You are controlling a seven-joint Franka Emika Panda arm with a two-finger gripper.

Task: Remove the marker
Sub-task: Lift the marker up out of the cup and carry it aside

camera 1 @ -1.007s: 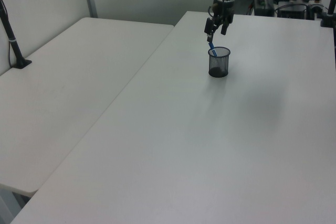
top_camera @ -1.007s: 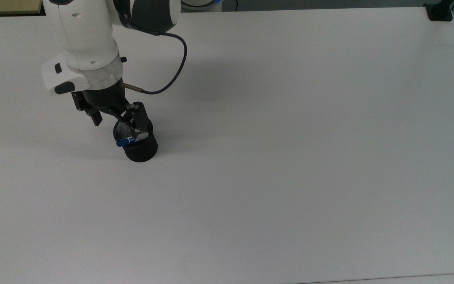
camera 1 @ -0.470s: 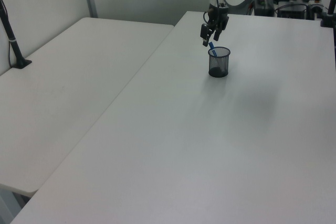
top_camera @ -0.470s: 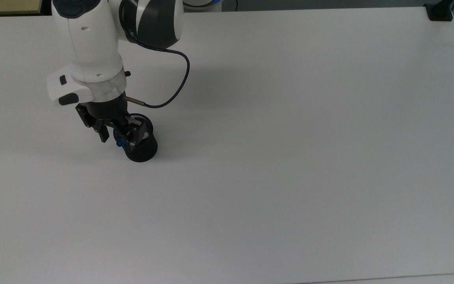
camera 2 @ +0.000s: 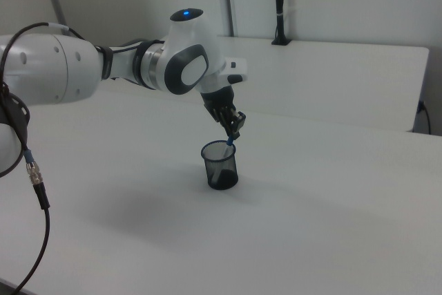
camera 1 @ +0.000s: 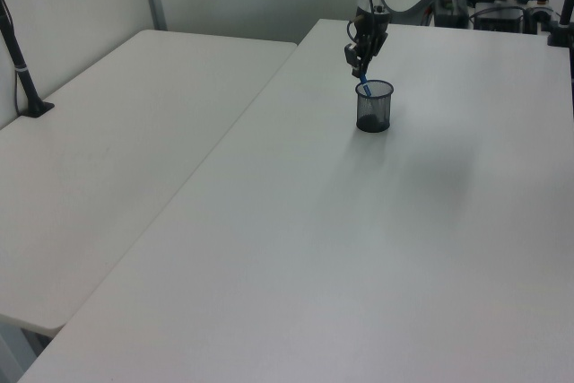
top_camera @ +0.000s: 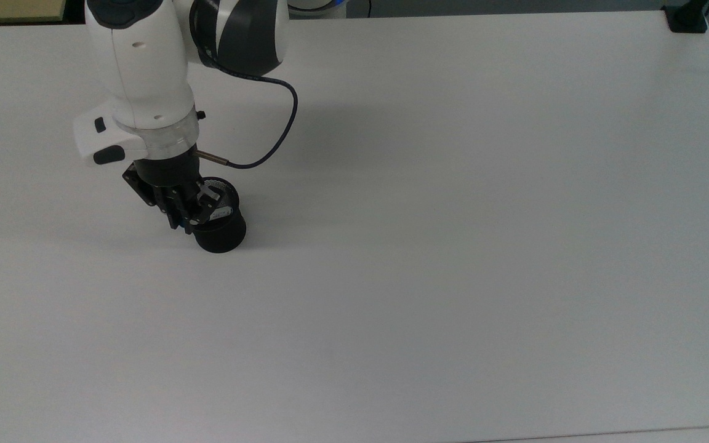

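Black mesh cup (camera 2: 219, 165) sat on the white desk (top_camera: 453, 246) toward the top view's left edge, with the marker (camera 2: 230, 144) leaning inside it, blue cap up, and the gripper (camera 2: 233, 128) pinched narrow around that cap end.

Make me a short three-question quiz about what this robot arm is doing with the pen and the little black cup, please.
1. True or false: the slim white marker with a blue cap lies flat on the white table.
2. The black mesh cup stands: A) tipped on its side, B) upright on the table, C) lifted in the air.
3. Fill the gap: the black two-finger pincer is at the marker's ___ end, above the cup's rim.

Key:
1. False: the marker stands slanted in the cup, cap end up.
2. B.
3. Capped (upper) end.
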